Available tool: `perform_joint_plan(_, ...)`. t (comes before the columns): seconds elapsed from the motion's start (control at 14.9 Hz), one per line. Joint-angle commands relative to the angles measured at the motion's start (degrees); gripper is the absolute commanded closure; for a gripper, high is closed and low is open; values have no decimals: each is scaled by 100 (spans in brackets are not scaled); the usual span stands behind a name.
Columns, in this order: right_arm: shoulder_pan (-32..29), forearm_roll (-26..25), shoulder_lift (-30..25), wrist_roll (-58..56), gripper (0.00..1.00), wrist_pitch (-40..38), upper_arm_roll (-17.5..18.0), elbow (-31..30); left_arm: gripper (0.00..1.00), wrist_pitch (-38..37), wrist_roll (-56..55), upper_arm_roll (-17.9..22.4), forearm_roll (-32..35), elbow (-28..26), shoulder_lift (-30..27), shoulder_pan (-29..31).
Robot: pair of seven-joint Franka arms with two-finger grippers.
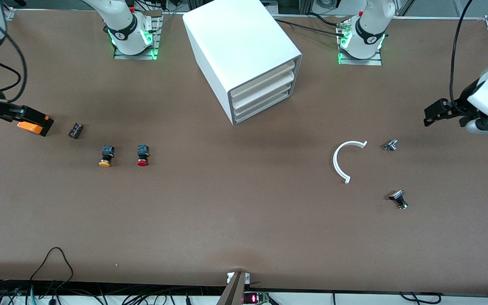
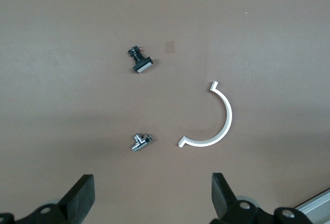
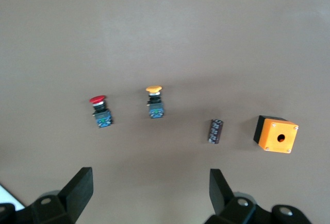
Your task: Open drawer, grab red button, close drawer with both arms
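The white cabinet (image 1: 244, 55) stands between the two arm bases. Its three drawers are shut, and the lowest drawer (image 1: 265, 108) sits flush. The red-capped button (image 1: 142, 155) lies on its side on the table toward the right arm's end, nearer to the front camera than the cabinet. It also shows in the right wrist view (image 3: 99, 112). My right gripper (image 1: 15, 112) (image 3: 149, 193) is open and empty, raised over the table's end by an orange box. My left gripper (image 1: 432, 113) (image 2: 152, 195) is open and empty, raised over the left arm's end.
A yellow-capped button (image 1: 106, 156) (image 3: 155, 102) lies beside the red one, then a small black part (image 1: 76, 130) and the orange box (image 1: 36, 125). A white half ring (image 1: 345, 159), a metal fitting (image 1: 390, 145) and a black part (image 1: 398, 199) lie toward the left arm's end.
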Motion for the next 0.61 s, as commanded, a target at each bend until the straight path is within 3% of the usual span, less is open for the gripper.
perform_joint_plan(0.0,-55,-51,-136,-535,0,-64,-69,-70,0,-118,69,141,-66,53,7,-236)
perform_joint_plan(0.2,-55,-68,-162,-564,0,-64,-96,-114,0,-136,60,88,-66,89,34,-228)
perform_joint_plan(0.54,-64,-77,-689,-670,0,463,-149,-922,0,-286,60,79,-66,89,34,-219)
